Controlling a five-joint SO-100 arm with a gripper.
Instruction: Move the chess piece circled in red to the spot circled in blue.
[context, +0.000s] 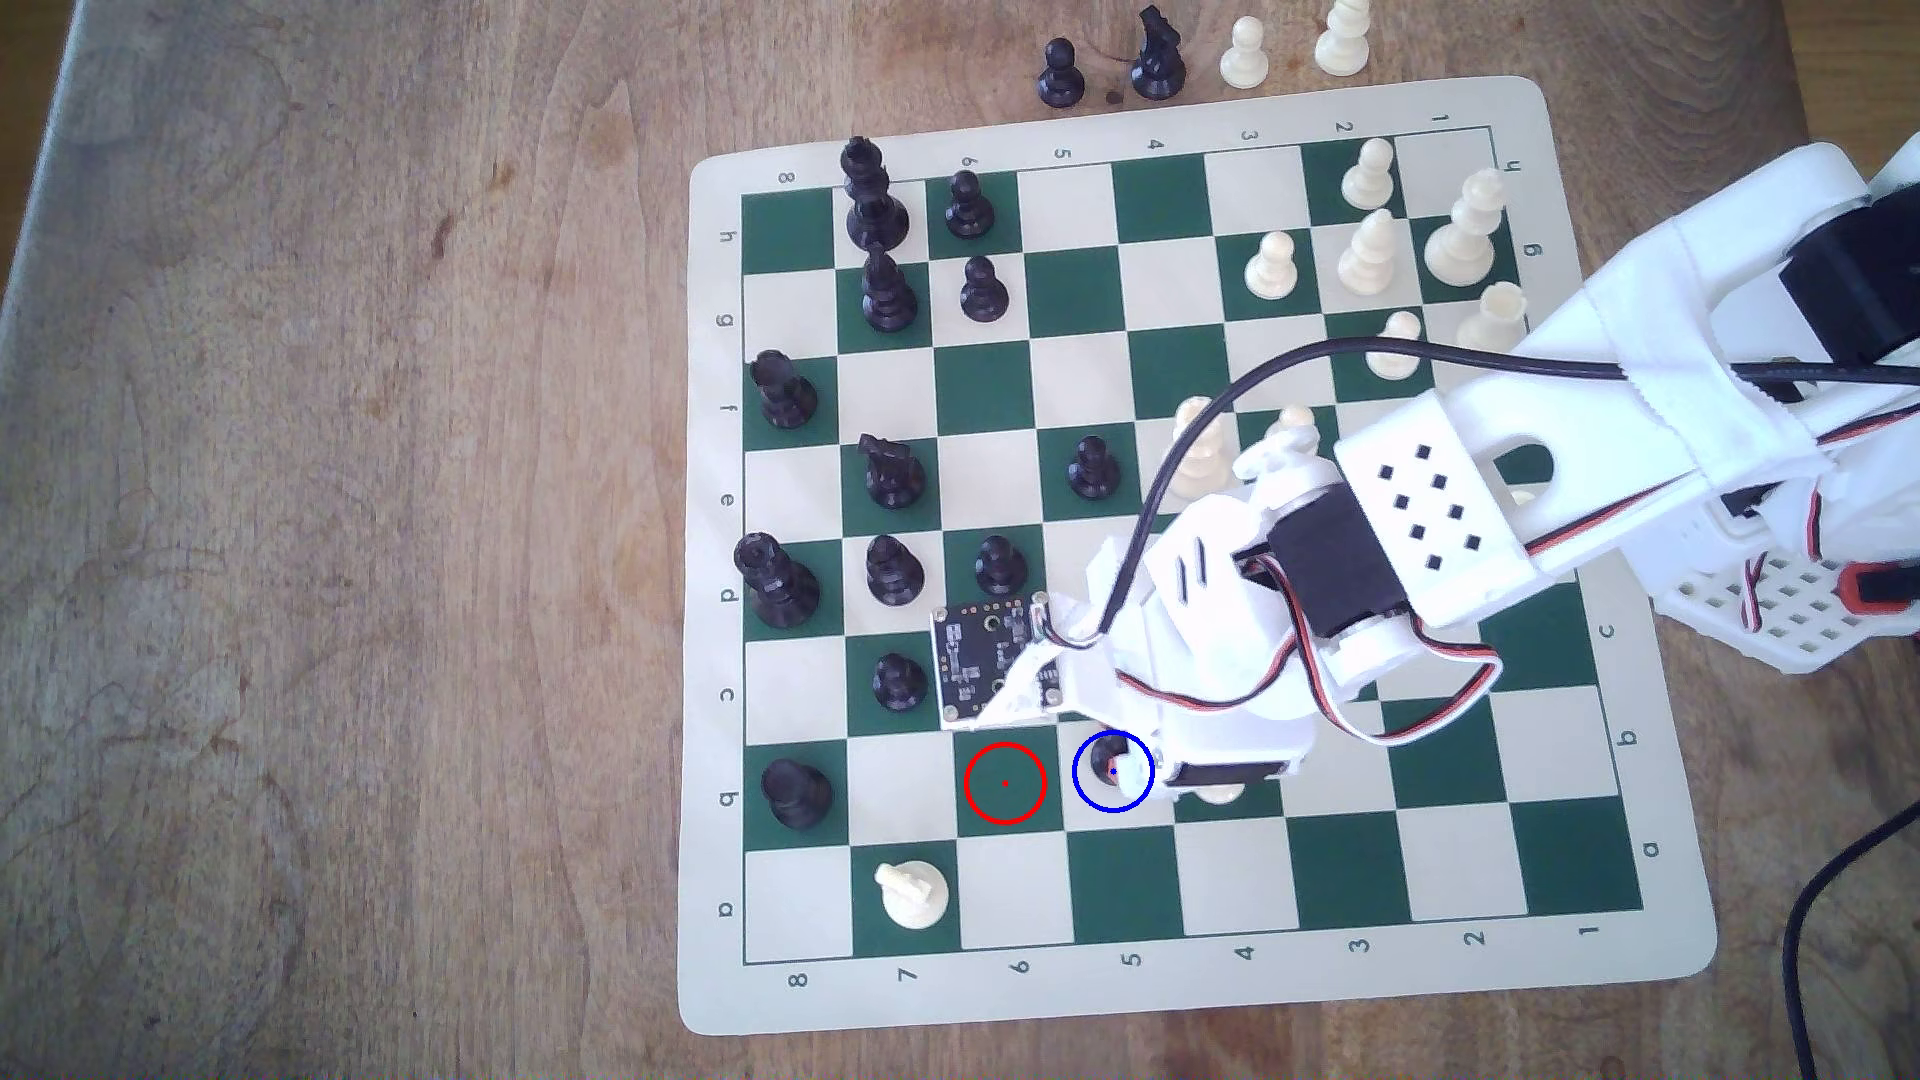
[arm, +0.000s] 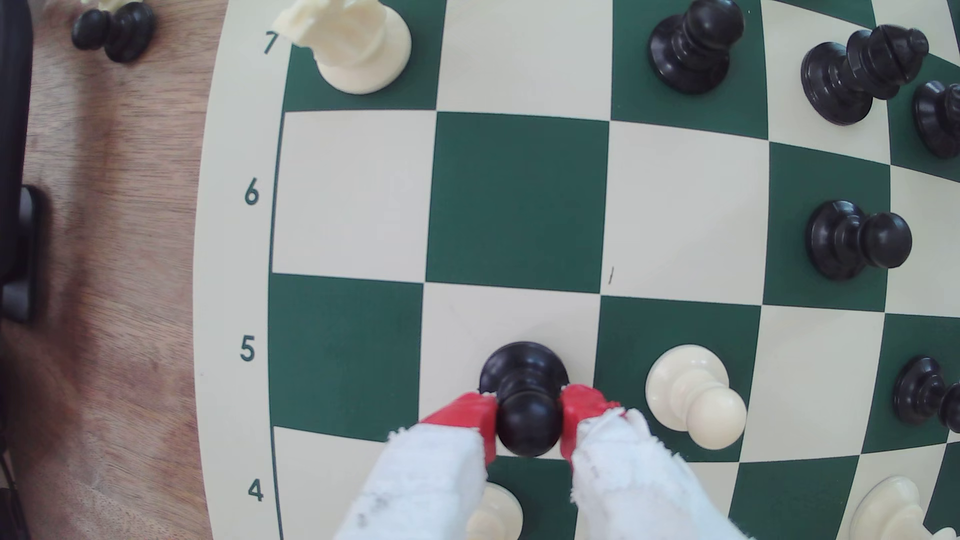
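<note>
- The end effector (arm: 527, 423) had its two red-tipped fingers (arm: 470, 415) pressed against either side of the black pawn (arm: 524, 400), pinching it at the ball head and neck.
- The black pawn stood on the cream-white square (arm: 462, 332) of the chessboard (context: 1756, 748); in the wrist view its round base rested on that square, inside the square's edges.
- In the exterior view the blue ring (context: 1113, 772) encircled that same square, and the pawn's dark head showed inside the ring, partly covered by the white end effector.
- The red ring (context: 1005, 784) marked the dark green square just beside the blue ring, on the exterior view's left; that green square was bare.
- A cream-white pawn (arm: 693, 397) stood on the green square next to the held pawn, near it but apart.
- A white knight (context: 911, 891) sat on a green square in the board's "a" row, farther toward the exterior view's left than the red ring.
- Other black pieces stood beyond the red ring, toward the board's 7 and 8 columns.
- The chessboard lay on a wooden tabletop (context: 343, 540).
</note>
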